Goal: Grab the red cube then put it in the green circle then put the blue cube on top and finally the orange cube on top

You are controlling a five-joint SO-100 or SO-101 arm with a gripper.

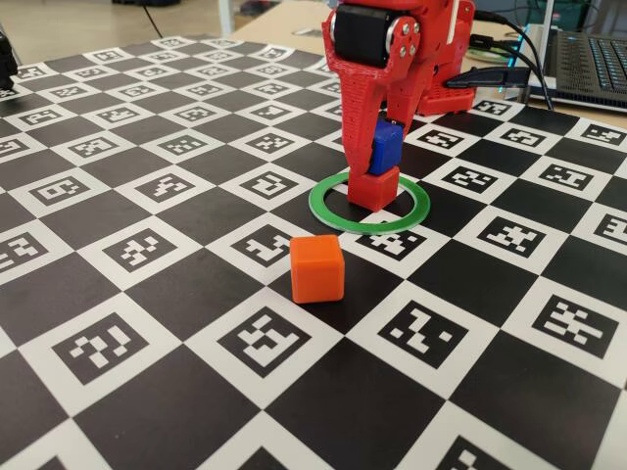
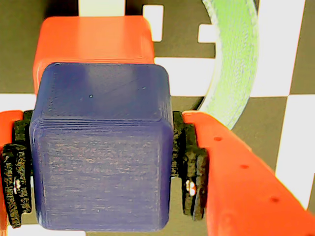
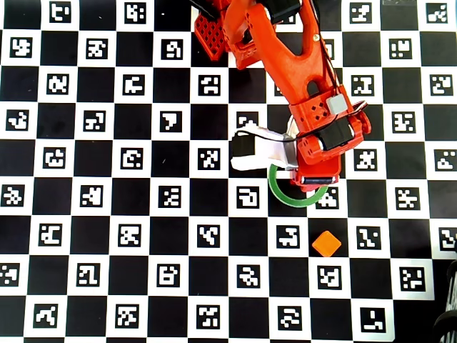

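Note:
The red cube [image 1: 374,189] stands inside the green circle [image 1: 364,226]. My gripper [image 1: 378,162] is shut on the blue cube [image 1: 386,147] and holds it straight over the red cube, touching it or nearly so. In the wrist view the blue cube [image 2: 101,152] fills the space between the black pads [image 2: 189,162]. The red cube [image 2: 93,44] shows just beyond it, and the green circle [image 2: 236,59] curves at the upper right. The orange cube [image 1: 316,267] sits loose on the mat outside the circle, and also shows in the overhead view [image 3: 326,244]. There my arm hides both stacked cubes, and only part of the green circle [image 3: 298,203] shows.
The table is covered by a black and white checkerboard mat [image 1: 147,323] with marker squares. The arm's red base [image 1: 446,49] stands behind the circle. A laptop [image 1: 593,59] and cables [image 1: 509,73] lie at the back right.

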